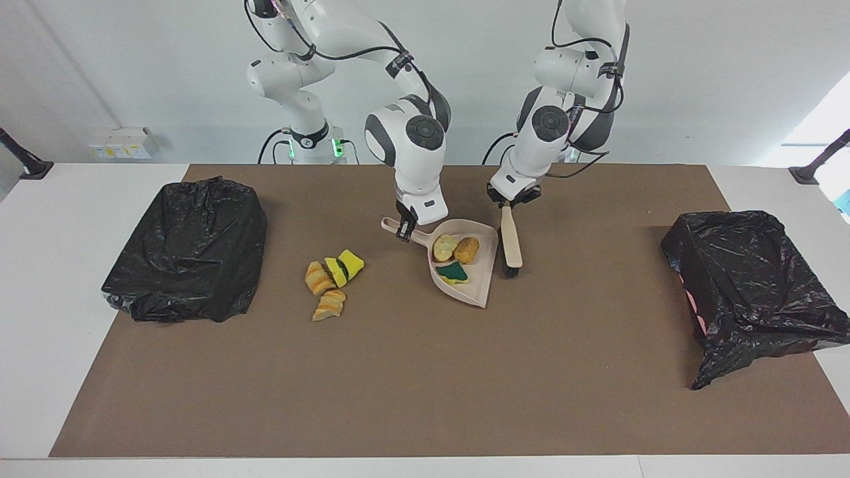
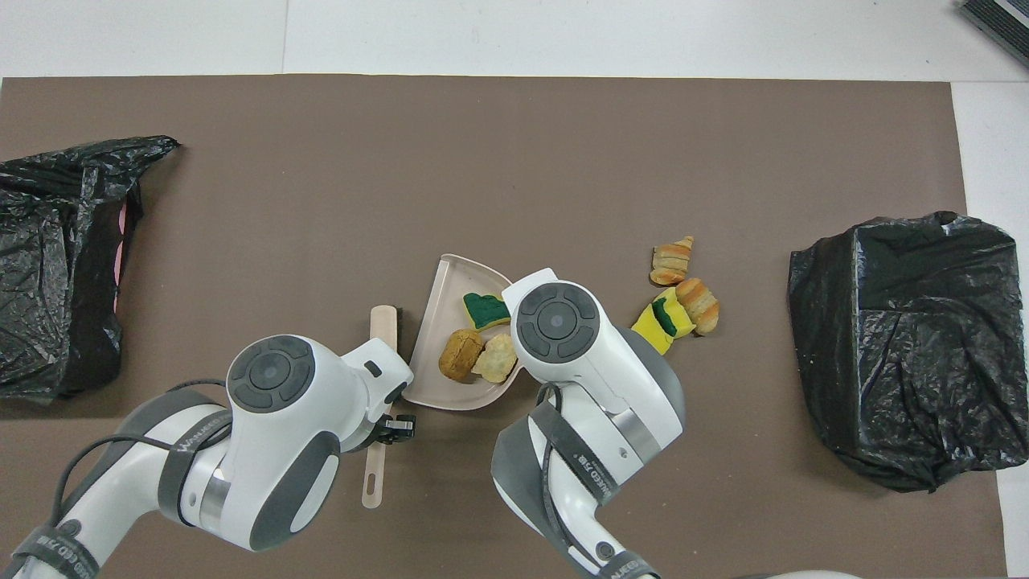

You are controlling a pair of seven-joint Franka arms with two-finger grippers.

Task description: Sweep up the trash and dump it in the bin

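Centrally in the facing view, the beige dustpan (image 1: 475, 272) lies on the brown mat (image 1: 425, 372), holding three sponge scraps (image 1: 455, 255): pale, orange-tan and green-topped. The right gripper (image 1: 404, 230) is pinched on the pan's handle. Just beside the pan's open edge, the left gripper (image 1: 508, 202) is clamped on the hand brush (image 1: 510, 242), bristles down on the mat. Four more scraps (image 1: 332, 279) lie loose at centre left of the frame. One black-bagged bin (image 1: 189, 249) sits at the left edge, another black-bagged bin (image 1: 754, 285) at the right. From overhead, the right arm's wrist hides the pan's handle (image 2: 555, 322).
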